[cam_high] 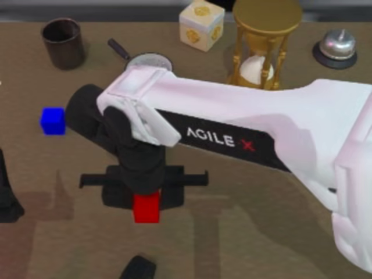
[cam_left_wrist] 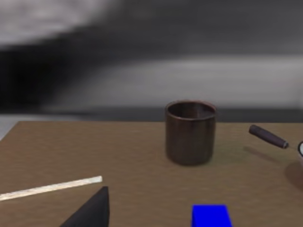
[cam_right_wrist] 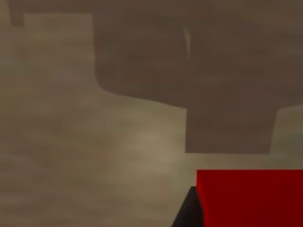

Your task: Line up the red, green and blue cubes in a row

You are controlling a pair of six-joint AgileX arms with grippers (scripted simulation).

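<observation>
My right gripper reaches across to the middle-left of the table and is shut on the red cube. In the right wrist view the red cube has a dark finger against its side, and the gripper's shadow lies on the table beyond it. The blue cube sits on the table at the left, apart from the right arm; it shows as the blue cube in the left wrist view. The green cube is out of view. My left gripper is parked at the left edge, open, with one finger showing.
Along the back stand a dark brown cup, a small pan with a dark handle, a cream cube with gold emblems, a gold hourglass and a call bell. A dark shape lies at the front edge.
</observation>
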